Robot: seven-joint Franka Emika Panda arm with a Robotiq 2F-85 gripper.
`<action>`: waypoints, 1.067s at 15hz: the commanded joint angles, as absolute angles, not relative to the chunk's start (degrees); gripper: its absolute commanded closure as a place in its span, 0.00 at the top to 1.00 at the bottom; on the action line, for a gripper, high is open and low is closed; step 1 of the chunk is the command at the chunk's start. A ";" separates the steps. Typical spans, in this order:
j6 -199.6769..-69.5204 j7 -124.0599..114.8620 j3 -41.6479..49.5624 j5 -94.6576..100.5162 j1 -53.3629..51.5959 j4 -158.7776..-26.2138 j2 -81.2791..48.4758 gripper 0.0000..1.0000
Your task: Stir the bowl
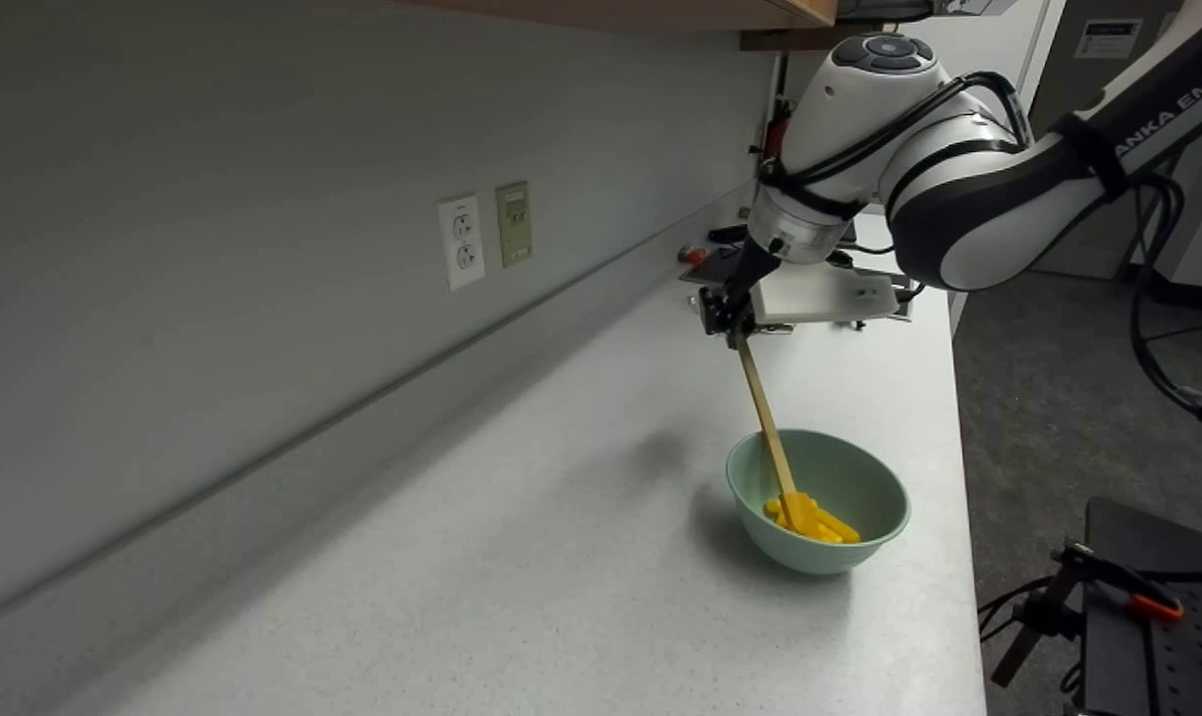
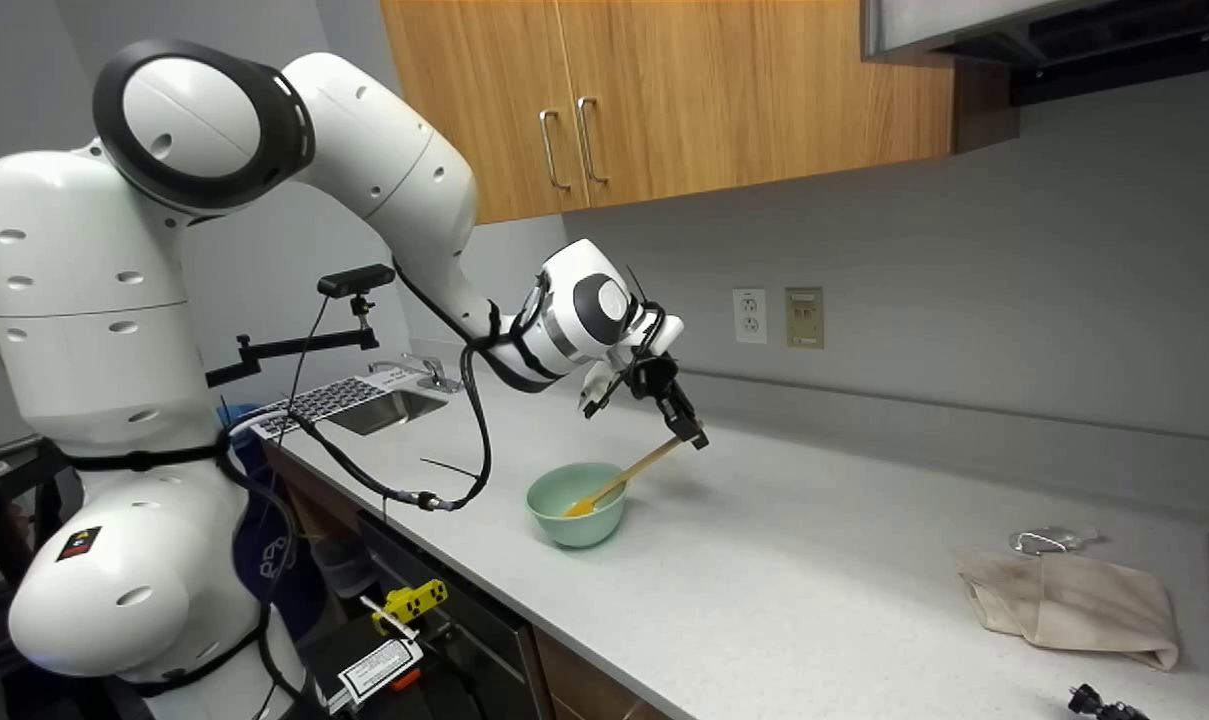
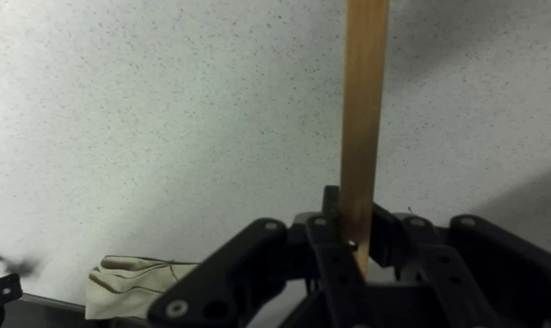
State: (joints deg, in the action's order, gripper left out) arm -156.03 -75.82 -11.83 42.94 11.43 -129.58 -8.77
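Note:
The pale mint-green bowl (image 1: 809,559) stands upright on the counter near its front edge; it also shows in an exterior view (image 2: 576,528). Yellow pieces (image 1: 837,527) lie in its bottom. A spatula with a wooden handle (image 1: 763,408) and a yellow blade (image 1: 797,509) leans in the bowl, its blade among the pieces. My gripper (image 1: 735,333) is shut on the upper end of the handle, above and to the wall side of the bowl. In the wrist view the fingers (image 3: 355,207) press on both sides of the handle (image 3: 365,105); the bowl is out of that view.
The back wall with outlets (image 1: 461,242) runs along the counter. A wooden cabinet (image 2: 714,90) hangs above. A beige cloth or glove (image 2: 1074,605) and a clear object (image 2: 1049,540) lie farther along. A sink (image 2: 389,410) is at the far end.

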 commanded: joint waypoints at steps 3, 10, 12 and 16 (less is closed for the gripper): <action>-154.45 -81.48 -11.48 49.18 10.69 -129.85 -4.49 0.02; -154.14 -82.35 -12.01 48.73 11.13 -132.45 0.61 0.02; -154.05 -81.54 -12.26 47.40 11.06 -134.07 2.00 0.02; -153.33 -78.53 -12.70 44.66 10.90 -136.82 5.32 0.02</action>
State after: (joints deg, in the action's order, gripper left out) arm -155.26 -80.50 -12.36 47.11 11.37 -134.09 1.16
